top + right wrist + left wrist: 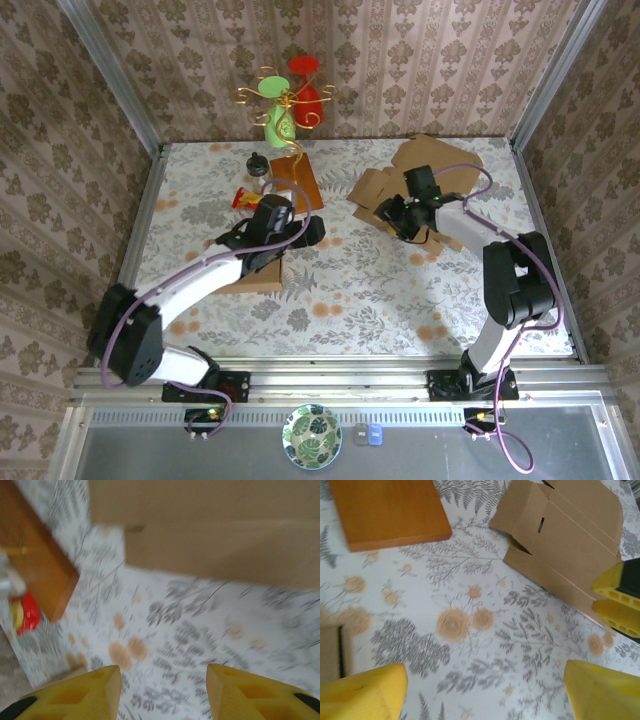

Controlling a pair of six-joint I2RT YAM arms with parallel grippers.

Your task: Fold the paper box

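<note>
Both pairs of jaws stand apart, and neither holds anything. The left gripper (485, 700) has its two yellow fingers (360, 695) spread wide over the bare flowered table (470, 645), with only the tablecloth between them. The right gripper (162, 695) is opened less wide. Its two yellow fingers (75, 695) are also over the cloth, and the box lies just ahead of them, not between them.

One paper box (425, 180) lies on the far right part of the table, flat and not yet folded, with its flaps spread out. In the left wrist view the box (570, 535) shows one small slot in a panel, and the two fingertips of the right gripper (617, 602) are at its near edge. I cannot tell if they touch it. In the top view the right gripper (392, 215) is at the left side of the box, and the left gripper (308, 230) is near the middle of the table, apart from it.

A second, smaller cardboard piece (262, 272) lies under the left arm. One wooden board (298, 180) lies to the left of the box. Beside it are one small red and yellow object (245, 197) and one small dark object (258, 163), both too small to name. At the back wall stands one gold wire stand (285, 100) with two cups, one green and one red. One patterned bowl (311, 437) sits in front of the arm bases.
</note>
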